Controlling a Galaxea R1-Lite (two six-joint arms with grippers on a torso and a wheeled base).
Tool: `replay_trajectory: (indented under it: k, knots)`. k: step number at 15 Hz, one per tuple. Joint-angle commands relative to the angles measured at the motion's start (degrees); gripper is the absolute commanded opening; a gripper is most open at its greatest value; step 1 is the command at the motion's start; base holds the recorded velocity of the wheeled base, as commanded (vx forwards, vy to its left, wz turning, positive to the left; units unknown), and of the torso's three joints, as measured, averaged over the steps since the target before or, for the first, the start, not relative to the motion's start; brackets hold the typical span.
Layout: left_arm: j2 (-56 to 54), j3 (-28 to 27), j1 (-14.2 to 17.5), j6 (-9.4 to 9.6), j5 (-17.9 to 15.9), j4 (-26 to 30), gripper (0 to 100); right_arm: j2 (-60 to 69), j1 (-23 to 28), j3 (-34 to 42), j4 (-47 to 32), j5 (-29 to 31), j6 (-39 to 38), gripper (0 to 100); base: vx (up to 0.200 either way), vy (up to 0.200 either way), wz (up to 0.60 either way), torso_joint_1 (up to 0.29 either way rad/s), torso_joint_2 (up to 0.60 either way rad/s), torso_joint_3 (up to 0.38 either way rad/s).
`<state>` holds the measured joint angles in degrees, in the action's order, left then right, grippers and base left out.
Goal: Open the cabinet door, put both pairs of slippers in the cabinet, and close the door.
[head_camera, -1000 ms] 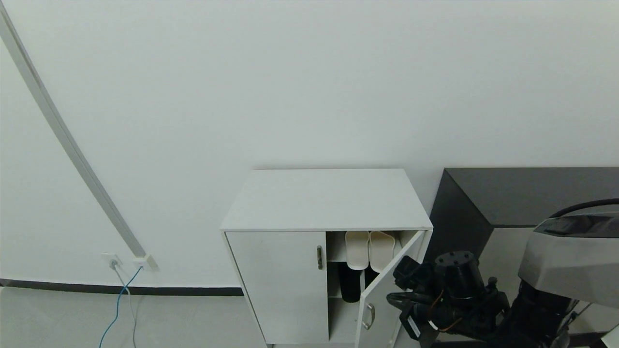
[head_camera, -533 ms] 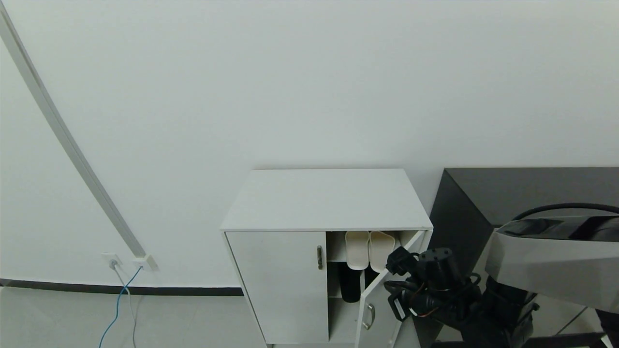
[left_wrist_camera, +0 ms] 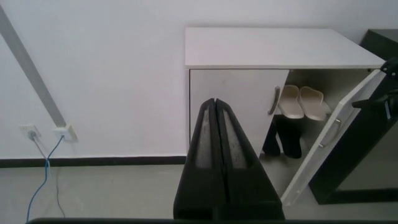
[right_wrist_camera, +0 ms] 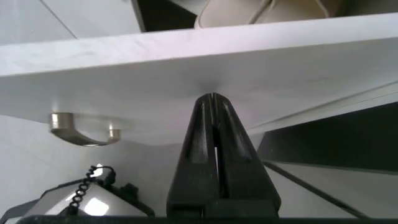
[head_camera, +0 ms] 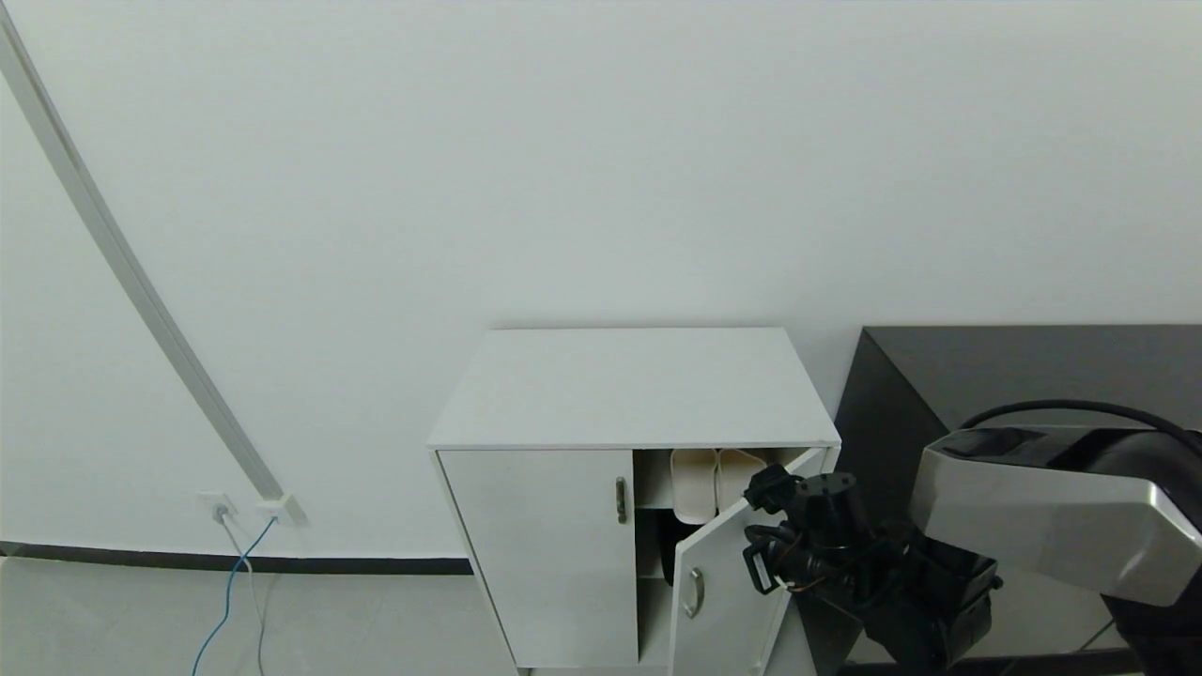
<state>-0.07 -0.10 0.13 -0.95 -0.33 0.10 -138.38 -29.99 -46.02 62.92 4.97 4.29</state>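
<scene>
The white cabinet stands against the wall with its left door closed and its right door partly open. A white pair of slippers lies on the upper shelf, and a black pair stands on the shelf below. My right gripper is shut, its tips pressed against the outer face of the right door above the metal handle. My left gripper is shut on nothing and hangs in front of the cabinet, some way off.
A dark table stands directly right of the cabinet, close behind the open door. On the left a grey conduit runs down the wall to sockets with cables. The floor left of the cabinet is bare.
My right gripper has moved left against the right door. The door has swung further toward closed, and its handle has shifted left, hiding more of the slippers.
</scene>
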Motion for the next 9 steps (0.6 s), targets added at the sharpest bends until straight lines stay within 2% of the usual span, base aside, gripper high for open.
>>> replay_trajectory:
  k: [1, 4, 9]
  knots:
    - [0.1, 0.0, 0.0, -0.02, 0.0, 0.0, 0, -1.1, 0.3, -1.3, 0.1, 0.2, 0.0, 0, 0.0, 0.0, 0.0, 0.0, 0.0, 0.0]
    - [0.1, 0.0, 0.0, 0.07, 0.0, 0.0, 0, -2.2, 0.6, -4.8, 0.2, 3.6, -1.1, 0, 0.0, 0.0, 0.0, 0.0, 0.0, 0.0]
    - [0.1, 0.0, 0.0, 0.07, 0.0, 0.0, 0, -2.8, 0.9, -9.2, -2.0, 3.6, -1.6, 0, 0.0, 0.0, 0.0, 0.0, 0.0, 0.0]
